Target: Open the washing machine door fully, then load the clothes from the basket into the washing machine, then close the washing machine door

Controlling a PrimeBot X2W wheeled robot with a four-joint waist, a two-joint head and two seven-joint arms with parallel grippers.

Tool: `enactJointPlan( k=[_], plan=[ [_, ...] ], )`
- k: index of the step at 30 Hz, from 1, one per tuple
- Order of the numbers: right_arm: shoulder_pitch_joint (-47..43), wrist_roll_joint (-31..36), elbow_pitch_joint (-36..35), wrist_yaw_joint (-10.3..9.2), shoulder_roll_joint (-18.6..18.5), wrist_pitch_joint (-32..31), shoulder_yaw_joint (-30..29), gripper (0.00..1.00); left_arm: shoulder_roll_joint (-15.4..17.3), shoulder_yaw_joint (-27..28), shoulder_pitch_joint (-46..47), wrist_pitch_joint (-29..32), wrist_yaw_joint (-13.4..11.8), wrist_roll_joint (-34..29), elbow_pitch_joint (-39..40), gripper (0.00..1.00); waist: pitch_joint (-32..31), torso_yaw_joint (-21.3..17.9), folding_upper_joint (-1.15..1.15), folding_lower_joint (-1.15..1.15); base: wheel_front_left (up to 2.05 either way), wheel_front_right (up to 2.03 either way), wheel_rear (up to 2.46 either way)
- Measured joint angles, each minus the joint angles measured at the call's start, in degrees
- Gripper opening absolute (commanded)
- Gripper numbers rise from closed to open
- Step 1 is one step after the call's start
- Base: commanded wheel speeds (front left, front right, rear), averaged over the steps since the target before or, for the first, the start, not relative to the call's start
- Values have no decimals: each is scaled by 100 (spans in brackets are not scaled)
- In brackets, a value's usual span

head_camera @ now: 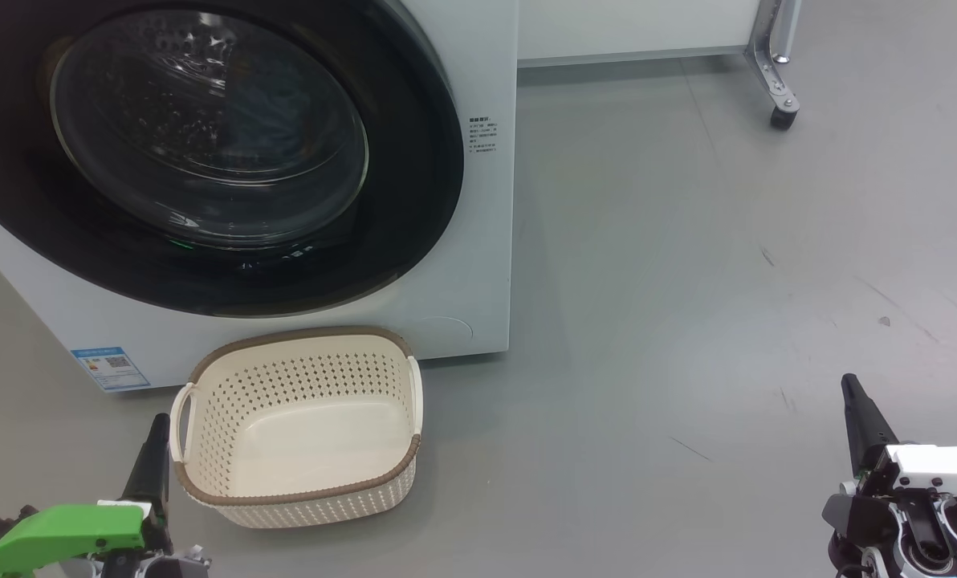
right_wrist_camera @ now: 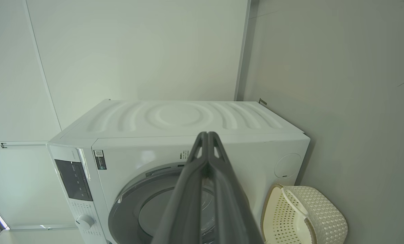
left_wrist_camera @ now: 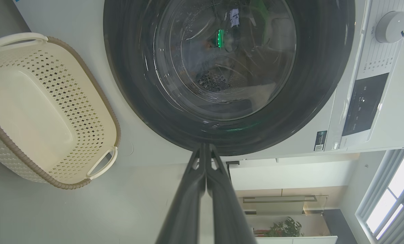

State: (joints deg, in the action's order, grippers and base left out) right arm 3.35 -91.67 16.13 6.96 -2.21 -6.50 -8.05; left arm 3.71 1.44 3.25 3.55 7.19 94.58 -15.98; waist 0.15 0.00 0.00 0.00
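Note:
The washing machine [head_camera: 486, 241] is white, and its door [head_camera: 205, 144], black-rimmed with a glass bowl, sits flush against the front, shut. The cream basket [head_camera: 326, 377] stands on the floor just below the door with nothing in it. The clothes are out of view; behind the glass I make out just dim shapes. My left gripper [head_camera: 157, 421] rests beside the basket's left handle, fingers pressed together and holding nothing. My right gripper [head_camera: 849, 384] is far off at the lower right, also shut. The left wrist view has the door [left_wrist_camera: 222, 61] and the basket [left_wrist_camera: 53, 101] beyond my left gripper [left_wrist_camera: 205, 145].
A blue label [head_camera: 111, 367] marks the machine's lower left front. A metal leg on a castor [head_camera: 777, 88] stands at the back right. Bare grey floor [head_camera: 727, 281] spreads to the machine's right. The control panel [left_wrist_camera: 363, 103] and knob [left_wrist_camera: 391, 26] sit on the machine's top strip.

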Motion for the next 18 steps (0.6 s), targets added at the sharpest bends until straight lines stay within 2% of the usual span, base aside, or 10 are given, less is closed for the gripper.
enactJointPlan(
  k=[18],
  plan=[
    [0,0,-2,0,0,0,2,0,0,8,2,40,0,0,1,0,0,0,0,0,0,0,0]
  ],
)
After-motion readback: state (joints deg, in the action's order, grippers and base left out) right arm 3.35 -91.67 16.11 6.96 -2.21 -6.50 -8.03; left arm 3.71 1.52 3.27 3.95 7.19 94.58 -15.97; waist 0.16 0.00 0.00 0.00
